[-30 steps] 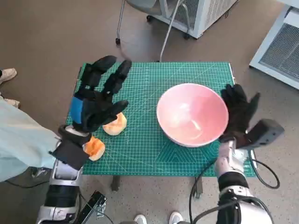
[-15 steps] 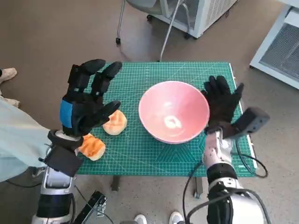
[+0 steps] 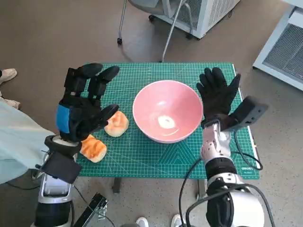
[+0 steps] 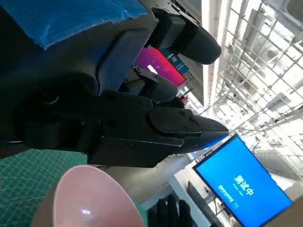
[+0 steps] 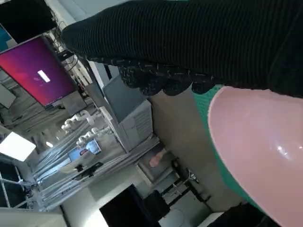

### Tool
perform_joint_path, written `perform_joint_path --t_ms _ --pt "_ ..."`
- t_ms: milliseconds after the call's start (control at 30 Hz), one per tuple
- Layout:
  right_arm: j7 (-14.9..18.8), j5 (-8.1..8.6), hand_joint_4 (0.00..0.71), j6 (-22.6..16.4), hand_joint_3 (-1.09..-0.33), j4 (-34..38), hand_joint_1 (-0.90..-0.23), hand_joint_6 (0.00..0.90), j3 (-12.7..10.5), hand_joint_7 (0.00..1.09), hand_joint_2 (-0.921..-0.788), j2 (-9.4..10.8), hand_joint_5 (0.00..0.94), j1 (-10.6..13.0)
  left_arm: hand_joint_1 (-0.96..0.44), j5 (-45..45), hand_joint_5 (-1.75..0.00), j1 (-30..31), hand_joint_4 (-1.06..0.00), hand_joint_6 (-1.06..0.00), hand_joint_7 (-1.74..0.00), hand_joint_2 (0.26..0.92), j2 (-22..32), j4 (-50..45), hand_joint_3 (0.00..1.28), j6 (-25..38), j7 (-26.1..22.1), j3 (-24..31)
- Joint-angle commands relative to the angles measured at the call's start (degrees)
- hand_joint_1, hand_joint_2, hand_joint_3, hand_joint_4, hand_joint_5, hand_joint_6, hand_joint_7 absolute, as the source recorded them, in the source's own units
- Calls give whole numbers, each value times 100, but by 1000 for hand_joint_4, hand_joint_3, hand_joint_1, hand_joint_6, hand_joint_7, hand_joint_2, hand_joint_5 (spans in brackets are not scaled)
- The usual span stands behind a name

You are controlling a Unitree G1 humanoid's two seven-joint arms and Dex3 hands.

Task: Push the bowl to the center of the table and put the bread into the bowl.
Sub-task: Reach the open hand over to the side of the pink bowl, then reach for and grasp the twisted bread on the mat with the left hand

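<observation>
The empty pink bowl (image 3: 166, 111) stands near the middle of the green cutting mat (image 3: 142, 156); it also shows as the pink bowl (image 4: 90, 201) in the left wrist view and the bowl (image 5: 258, 151) in the right wrist view. My right hand (image 3: 218, 97), in its black glove, is spread flat against the bowl's right side. My left hand (image 3: 85, 104) hovers with fingers apart above the mat's left part, holding nothing. One bread roll (image 3: 116, 124) lies just left of the bowl. A second, orange roll (image 3: 93, 148) lies near the mat's front left edge, partly under my left wrist.
A chair's base and legs (image 3: 142, 23) stand behind the table. A white cabinet (image 3: 284, 42) is at the far right. A person's pale sleeve (image 3: 19, 142) and shoe (image 3: 7, 74) are at the left edge. Screens show in both wrist views.
My right hand has moved left with the bowl against it, sliding the bowl toward the mat's middle. My left hand has drifted left and slightly toward the front.
</observation>
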Motion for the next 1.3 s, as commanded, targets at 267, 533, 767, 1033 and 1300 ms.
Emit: perform_joint_path --t_ms 267,533,767,1033,1300 --pt "-151 -565 294 -547 -792 -85 -495 124 463 665 -921 -292 23 120 -148 -19 -887 258 -8 1 -1034 914 304 -298 162 105 -80 256" --pt "-2 -1396 340 -2096 -769 -672 -522 112 1273 702 -921 -522 10 429 -125 -40 -833 263 -62 -37 -971 894 1387 -365 126 213 -849 580" --pt "75 -1747 343 -3004 -778 -1049 -542 86 1675 715 -921 -761 8 662 -72 -273 -694 407 -143 -147 -806 884 2415 -632 60 570 -1884 818" --pt "83 -1795 351 -3391 -795 -1583 -528 63 1906 752 -921 -792 10 920 21 -460 -226 642 -320 -343 -445 876 3453 -1236 7 1463 -3019 1009" --pt "176 -1697 353 -3417 -800 -1872 -525 56 2050 771 -921 -757 9 1104 55 -114 -32 861 -402 -468 -186 846 3918 -1366 15 1549 -3432 897"
